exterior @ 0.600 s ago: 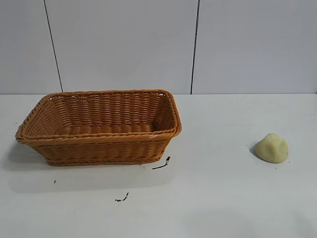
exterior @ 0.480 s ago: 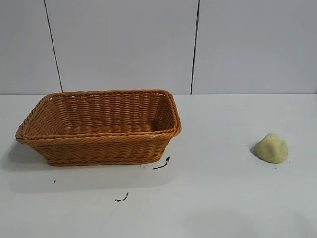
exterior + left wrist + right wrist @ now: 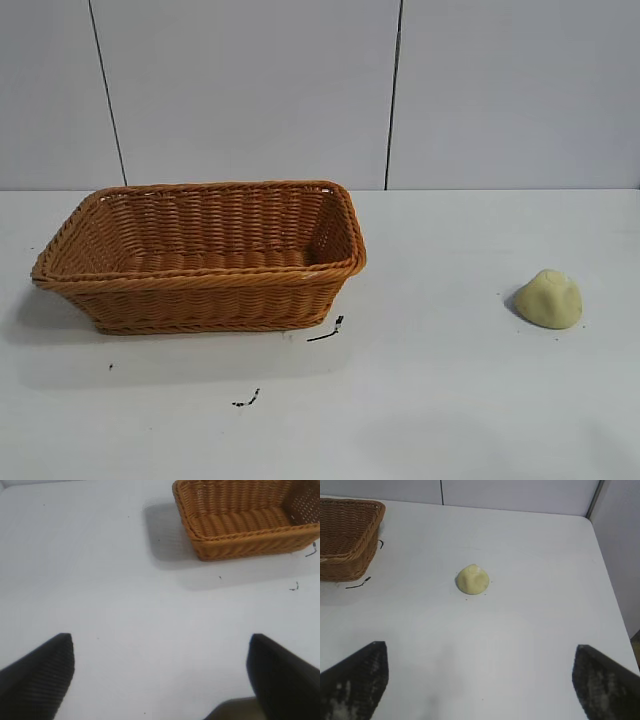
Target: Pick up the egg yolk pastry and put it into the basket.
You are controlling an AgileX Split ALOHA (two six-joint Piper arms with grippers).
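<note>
**Approach not yet begun: pastry on the bare surface, basket empty**

Exterior view: egg yolk pastry [image 3: 548,299] sitting alone on the white surface [image 3: 450,400] at the right, well apart from the basket [image 3: 200,300] at the left. Nothing inside the basket as far as its open top shows. A few small dark specks [image 3: 325,333] lying just in front of the basket's near corner. No arm or pincer visible here.

Left wrist view: left pincer [image 3: 160,677] hanging over bare surface, its 2 dark fingers [image 3: 37,672] spread wide with nothing between them. Basket farther off, past the fingertips. No pastry in sight from here; parked, by the look of it.

Right wrist view: right pincer [image 3: 480,682] likewise spread wide and empty, tilted downward toward the surface. Pastry [image 3: 473,579] lying ahead, roughly centred between the 2 fingers [image 3: 355,680] but clearly apart from them. Corner of the basket [image 3: 347,537] off to one side.

Step in hand, judged from this: the very start, reaching for the pastry. Next move probably for the right arm: forward and down until the fingers straddle the dome, then a gentle squeeze, since a rounded, soft-looking lump could slip or dent under a hard one.
</note>
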